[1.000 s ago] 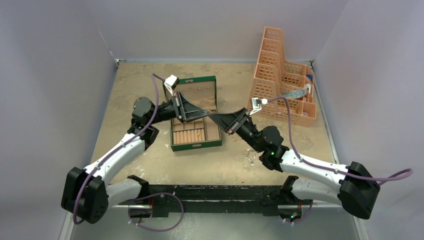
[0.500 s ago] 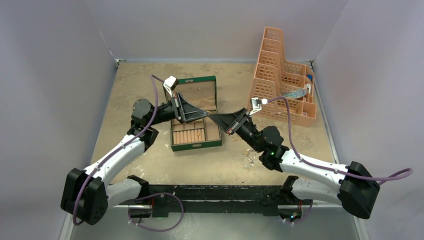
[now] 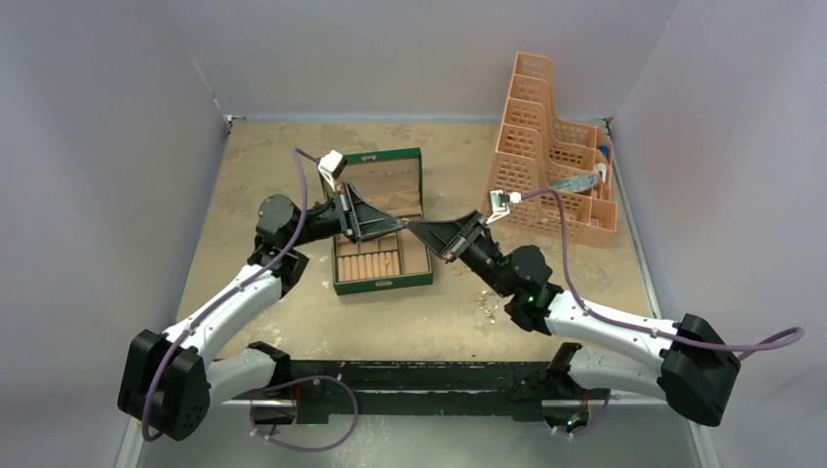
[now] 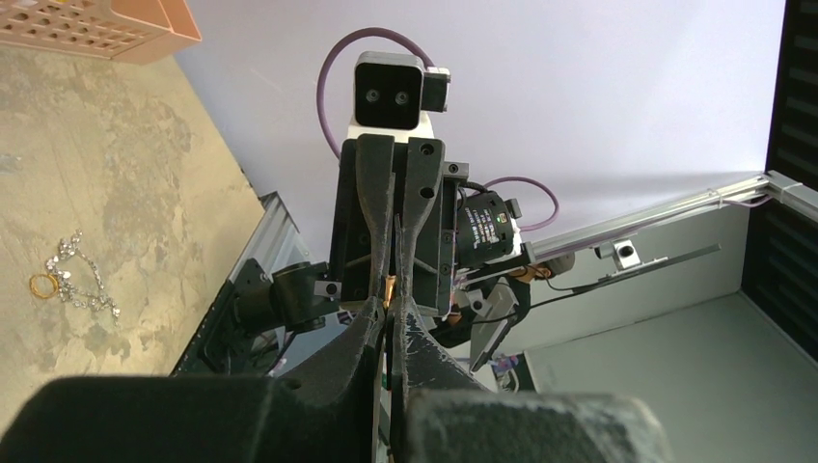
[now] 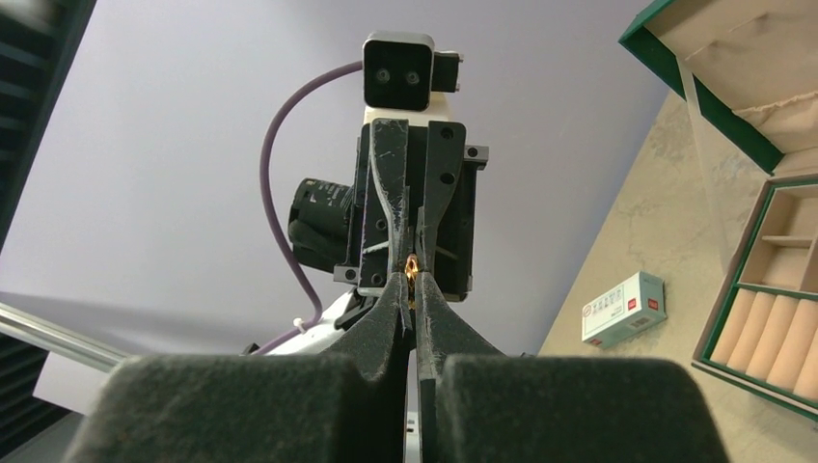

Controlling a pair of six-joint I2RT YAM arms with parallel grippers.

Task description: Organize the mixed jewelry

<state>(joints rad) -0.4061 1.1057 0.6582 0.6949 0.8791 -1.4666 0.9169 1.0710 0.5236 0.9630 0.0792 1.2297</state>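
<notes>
My left gripper (image 3: pixel 399 222) and right gripper (image 3: pixel 411 226) meet tip to tip high above the right side of the open green box (image 3: pixel 382 284). A small gold ring (image 5: pixel 412 267) is pinched where the tips meet; it also shows in the left wrist view (image 4: pixel 389 286). Both grippers look shut on it, in the left wrist view (image 4: pixel 391 307) and in the right wrist view (image 5: pixel 412 286). More jewelry lies on the table by the right arm: a silvery chain (image 4: pixel 82 282) with a gold ring (image 4: pixel 41 284), the pile (image 3: pixel 485 305), and one piece (image 3: pixel 458 271) near the box.
A peach plastic organizer (image 3: pixel 551 146) stands at the back right. The green box's lid stands open, with beige rolls and compartments inside (image 5: pixel 762 318). A small white carton (image 5: pixel 624 307) lies on the table to the left of the box. Grey walls enclose the table.
The left wrist has edged slightly to the left; the two grippers stay tip to tip over the box. The right arm has not visibly moved.
</notes>
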